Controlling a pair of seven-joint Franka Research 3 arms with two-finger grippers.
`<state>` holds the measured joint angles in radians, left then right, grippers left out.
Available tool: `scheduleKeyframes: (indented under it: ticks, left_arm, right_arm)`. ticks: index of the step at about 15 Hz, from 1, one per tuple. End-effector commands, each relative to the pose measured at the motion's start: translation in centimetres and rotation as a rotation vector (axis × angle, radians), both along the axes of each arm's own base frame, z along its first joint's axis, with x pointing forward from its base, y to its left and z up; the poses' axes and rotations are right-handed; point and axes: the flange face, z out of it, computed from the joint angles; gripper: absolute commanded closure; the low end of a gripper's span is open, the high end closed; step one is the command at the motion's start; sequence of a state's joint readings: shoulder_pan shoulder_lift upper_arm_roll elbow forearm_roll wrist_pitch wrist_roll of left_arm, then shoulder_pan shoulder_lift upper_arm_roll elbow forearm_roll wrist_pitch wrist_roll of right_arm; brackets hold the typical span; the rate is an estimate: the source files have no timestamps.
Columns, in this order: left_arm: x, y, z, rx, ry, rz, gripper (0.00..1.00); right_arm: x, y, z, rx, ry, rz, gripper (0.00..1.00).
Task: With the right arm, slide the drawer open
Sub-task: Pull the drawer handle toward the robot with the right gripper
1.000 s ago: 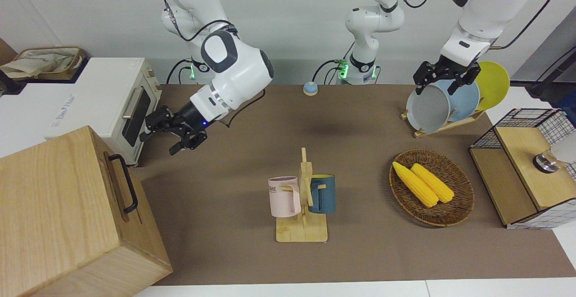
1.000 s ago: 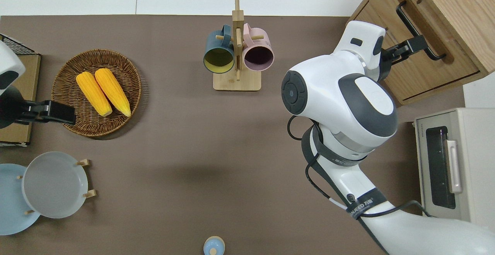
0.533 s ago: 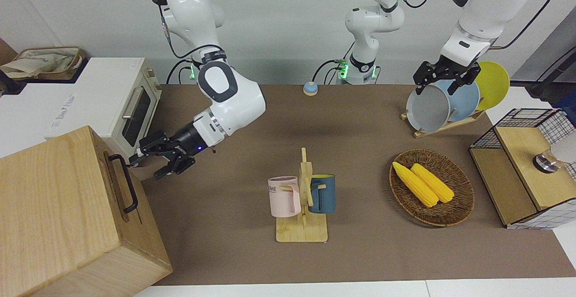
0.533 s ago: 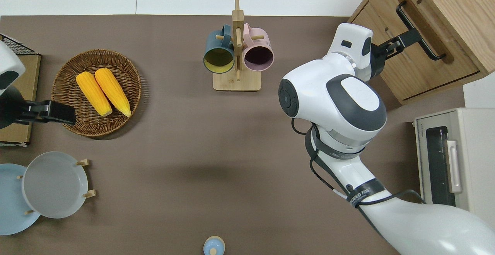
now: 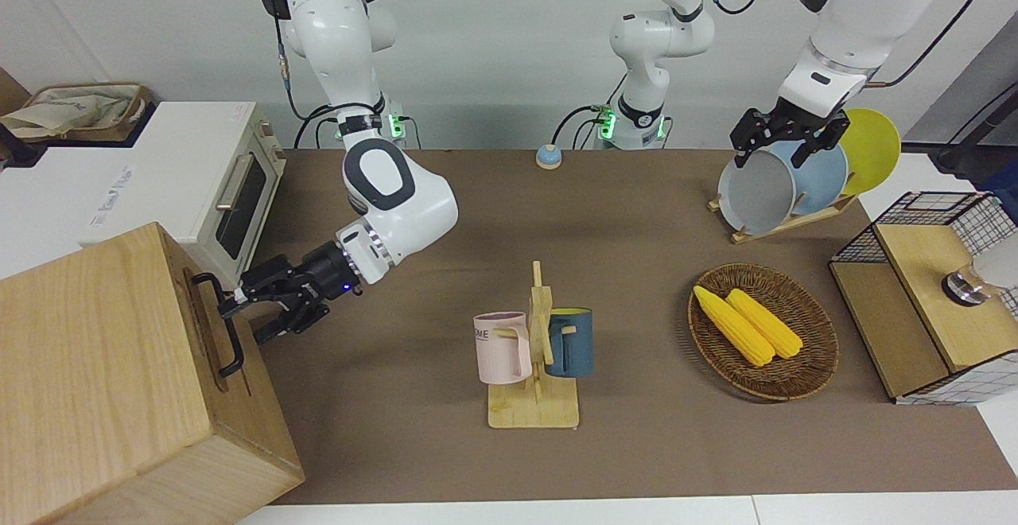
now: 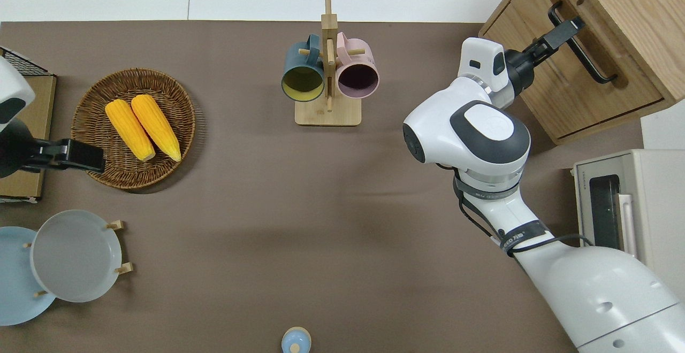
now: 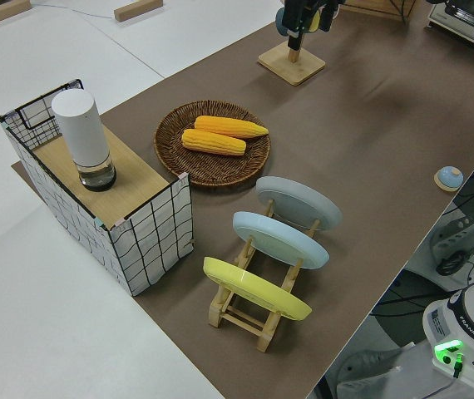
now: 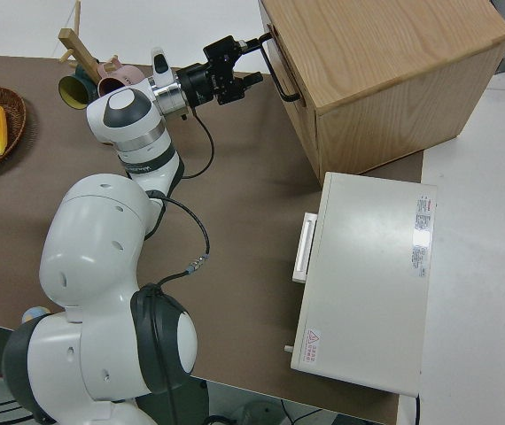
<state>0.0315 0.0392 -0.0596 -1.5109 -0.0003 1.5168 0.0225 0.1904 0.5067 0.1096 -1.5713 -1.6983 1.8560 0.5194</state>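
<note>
The drawer (image 6: pixel 583 91) is the shallow light-wood front of the big wooden box (image 5: pixel 87 366), and it sits flush and shut. Its black bar handle (image 5: pixel 227 342) also shows in the overhead view (image 6: pixel 588 53) and the right side view (image 8: pixel 283 71). My right gripper (image 5: pixel 246 318) is open, lying level, with its fingertips at the handle; it also shows from overhead (image 6: pixel 567 27) and from the right side (image 8: pixel 254 60). I cannot tell whether the bar lies between the fingers. My left arm is parked with its gripper (image 5: pixel 783 143) raised.
A white toaster oven (image 5: pixel 231 191) stands beside the box, nearer to the robots. A mug rack (image 5: pixel 533 350) with two mugs stands mid-table. A basket (image 5: pixel 811 366) of corn, a plate rack (image 5: pixel 795 215) and a wire-mesh cabinet (image 5: pixel 930 294) stand toward the left arm's end.
My right gripper has moved from in front of the toaster oven over to the box and reached the drawer handle, still open. The drawer has not moved.
</note>
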Motion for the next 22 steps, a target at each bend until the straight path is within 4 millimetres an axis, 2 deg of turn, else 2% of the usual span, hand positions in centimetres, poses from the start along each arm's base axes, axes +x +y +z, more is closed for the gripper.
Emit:
scheduleKeyframes:
  ticks: [1, 2, 3, 6, 7, 9, 17, 22]
  left_arm:
    - [0.2, 0.1, 0.4, 0.016, 0.005, -0.012, 0.01]
    - [0.2, 0.1, 0.4, 0.016, 0.005, -0.012, 0.01]
    - [0.2, 0.1, 0.4, 0.016, 0.005, -0.012, 0.01]
    - [0.2, 0.1, 0.4, 0.016, 0.005, -0.012, 0.01]
    - [0.2, 0.1, 0.3, 0.016, 0.006, -0.012, 0.01]
    - [0.2, 0.1, 0.3, 0.016, 0.006, -0.012, 0.01]
    - [0.2, 0.1, 0.4, 0.016, 0.005, -0.012, 0.01]
    - [0.2, 0.1, 0.4, 0.016, 0.005, -0.012, 0.01]
  right_arm:
    - [0.4, -0.3, -1.1, -0.042, -0.018, 0.044, 0.03]
    - [0.5, -0.4, -1.2, -0.041, -0.016, 0.055, 0.065]
    - [0.5, -0.6, -1.2, -0.041, -0.015, 0.055, 0.185]
    - [0.6, -0.8, -1.2, -0.044, -0.01, 0.051, 0.777]
    - [0.6, -0.8, -1.2, -0.045, -0.007, 0.051, 0.887]
    - [0.6, -1.1, -1.1, -0.048, -0.005, 0.048, 1.0]
    - [0.4, -0.8, -1.0, -0.061, 0.003, 0.042, 1.0]
    - [-0.6, 2.4, -0.7, -0.064, 0.001, 0.032, 1.0]
